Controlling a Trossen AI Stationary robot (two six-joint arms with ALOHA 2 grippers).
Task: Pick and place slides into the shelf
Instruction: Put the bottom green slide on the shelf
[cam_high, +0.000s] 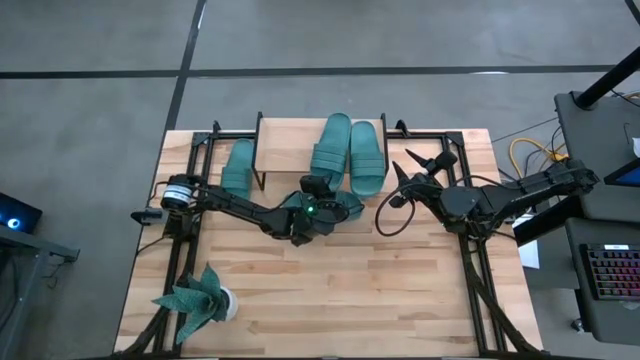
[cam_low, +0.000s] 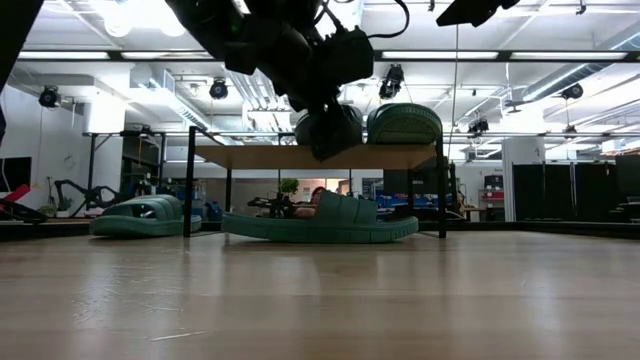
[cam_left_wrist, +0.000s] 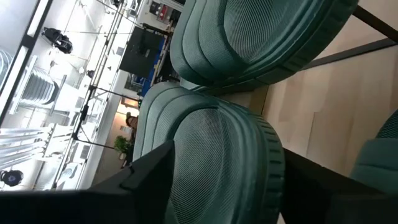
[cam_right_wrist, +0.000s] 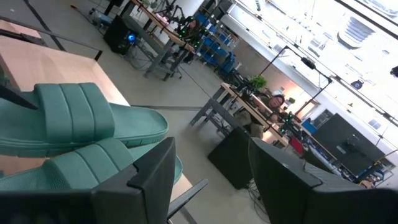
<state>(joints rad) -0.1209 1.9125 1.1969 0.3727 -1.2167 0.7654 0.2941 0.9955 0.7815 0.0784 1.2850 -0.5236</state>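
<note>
Shelf (cam_high: 300, 145) stands at the far edge of the bench (cam_high: 330, 290), plank top on thin black legs.

Slides, four observed:
- Two lie side by side on the shelf top, toward its right end (cam_high: 331, 147) (cam_high: 366, 157), their near ends overhanging the plank's front edge. In the low view they show as two rounded shapes above the plank (cam_low: 403, 122).
- One rests on the bench just left of the shelf, outside its left legs (cam_high: 238, 166); the low view shows it flat on the bench at the left (cam_low: 145, 215).
- One lies on the bench under and in front of the shelf (cam_low: 320, 218), sole down, strap uppermost. From above it is mostly covered by the left arm, only its two ends showing (cam_high: 347, 206).

Left hand (cam_high: 318, 200): positioned directly over the fourth slide at the shelf's front edge. In the low view the hand (cam_low: 330, 135) hangs above that slide and clear of it, its tip level with the plank. Its fingers are parted; it holds nothing that can be confirmed.

Right hand (cam_high: 420, 165): raised over the bench to the right of the shelf, well apart from the slides, fingers spread wide, holding nothing. Its wrist view shows the two shelved slides (cam_right_wrist: 74, 124) ahead of it.

Plant (cam_high: 197, 298) in a white pot stands at the bench's near left corner.
</note>
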